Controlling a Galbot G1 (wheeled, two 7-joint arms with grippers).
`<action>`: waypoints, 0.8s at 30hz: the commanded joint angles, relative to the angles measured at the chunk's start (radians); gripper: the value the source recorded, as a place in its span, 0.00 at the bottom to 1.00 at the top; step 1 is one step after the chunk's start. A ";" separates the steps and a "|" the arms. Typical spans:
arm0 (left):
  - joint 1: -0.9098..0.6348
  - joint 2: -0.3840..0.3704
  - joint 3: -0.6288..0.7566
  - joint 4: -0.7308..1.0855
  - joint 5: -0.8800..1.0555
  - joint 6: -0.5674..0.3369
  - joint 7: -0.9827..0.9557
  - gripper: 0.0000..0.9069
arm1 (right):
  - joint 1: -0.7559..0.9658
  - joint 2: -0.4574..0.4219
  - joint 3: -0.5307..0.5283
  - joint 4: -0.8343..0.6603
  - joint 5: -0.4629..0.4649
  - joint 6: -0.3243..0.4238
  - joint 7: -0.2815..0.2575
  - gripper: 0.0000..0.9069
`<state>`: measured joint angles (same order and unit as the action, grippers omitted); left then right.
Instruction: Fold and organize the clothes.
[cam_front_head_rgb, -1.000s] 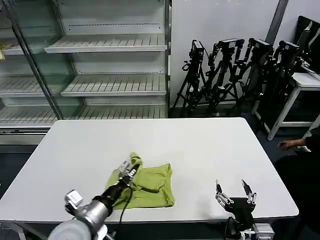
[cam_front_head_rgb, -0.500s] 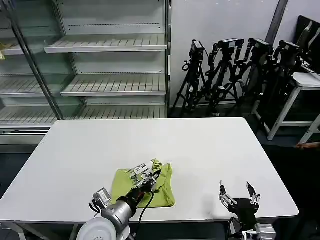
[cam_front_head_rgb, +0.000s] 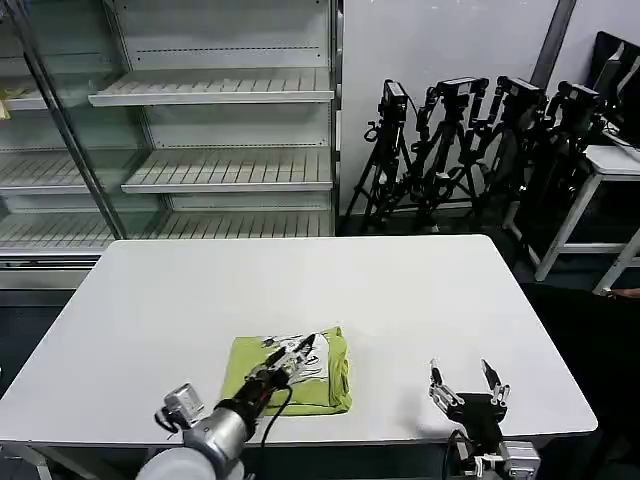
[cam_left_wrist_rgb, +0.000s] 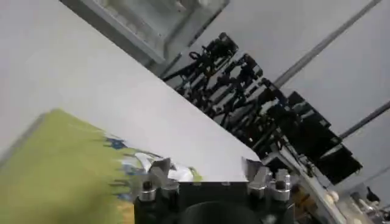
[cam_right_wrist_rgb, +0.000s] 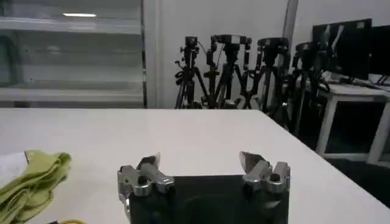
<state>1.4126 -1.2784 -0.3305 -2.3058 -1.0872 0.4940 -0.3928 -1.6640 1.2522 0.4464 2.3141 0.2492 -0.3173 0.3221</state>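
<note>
T-shirt (cam_front_head_rgb: 290, 372), folded compactly with print upward near the table's (cam_front_head_rgb: 400, 290) front edge, is overhung by the spread left gripper (cam_front_head_rgb: 290, 353), apparently releasing a fold; the spread right gripper (cam_front_head_rgb: 467, 385) is parked at the front right edge.

White table (cam_front_head_rgb: 400, 290) in front. Behind it on the left, glass-fronted display cabinet (cam_front_head_rgb: 180, 120) with white slatted shelves (cam_front_head_rgb: 225, 170), nothing on them. Row of black camera tripods (cam_front_head_rgb: 470, 140) stands against the grey back wall (cam_front_head_rgb: 440, 40). Far right: white side table (cam_front_head_rgb: 590, 190), dark monitor (cam_front_head_rgb: 615, 60) above it.
</note>
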 joint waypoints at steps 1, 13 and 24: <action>0.154 0.136 -0.335 -0.018 -0.052 0.038 -0.003 1.00 | 0.043 -0.002 -0.036 -0.022 0.006 -0.003 -0.002 1.00; 0.078 0.115 -0.297 0.154 -0.063 0.056 0.009 1.00 | 0.048 -0.001 -0.032 -0.020 0.009 -0.005 -0.003 1.00; 0.059 0.036 -0.218 0.181 -0.096 0.031 0.009 1.00 | 0.012 -0.001 -0.005 0.007 0.008 -0.002 -0.007 1.00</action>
<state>1.4862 -1.2013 -0.5769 -2.1800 -1.1612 0.5304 -0.3850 -1.6417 1.2501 0.4349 2.3097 0.2575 -0.3207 0.3166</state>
